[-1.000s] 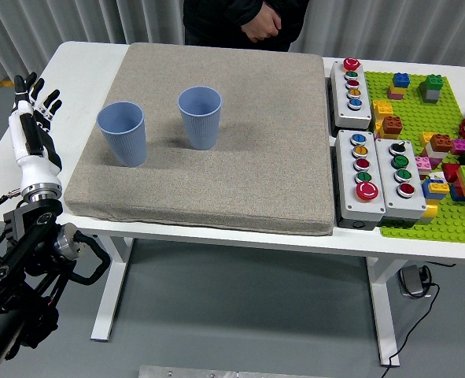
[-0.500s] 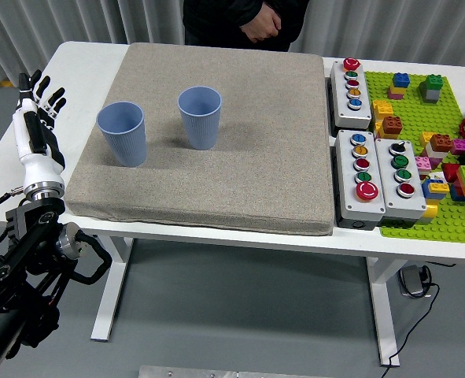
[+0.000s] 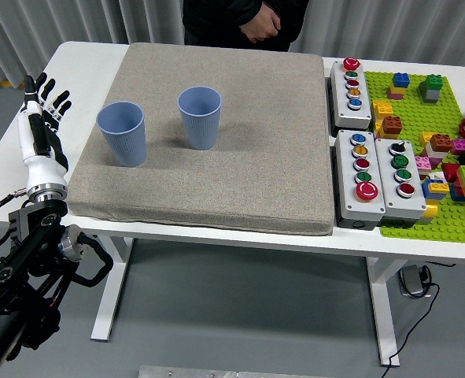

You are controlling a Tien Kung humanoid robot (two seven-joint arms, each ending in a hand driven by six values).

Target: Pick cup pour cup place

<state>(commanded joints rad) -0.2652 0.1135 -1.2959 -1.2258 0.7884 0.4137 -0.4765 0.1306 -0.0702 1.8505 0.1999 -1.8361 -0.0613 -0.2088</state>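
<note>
Two blue cups stand upright on a grey mat [image 3: 240, 157]. The left cup [image 3: 122, 134] is near the mat's left edge and the second cup [image 3: 200, 117] stands to its right, a little farther back. My left hand [image 3: 43, 118] is over the table's left edge, left of the left cup and apart from it, fingers spread and pointing away, holding nothing. My right arm is out of view.
Three grey button boxes [image 3: 352, 83] [image 3: 361, 175] [image 3: 403, 177] lie right of the mat. A green baseplate [image 3: 429, 126] with several loose bricks fills the table's right end. A person in dark clothing [image 3: 248, 20] stands at the far side, hands clasped.
My left hand has drifted slightly right, toward the mat and the left cup. The cups and the person have not moved.
</note>
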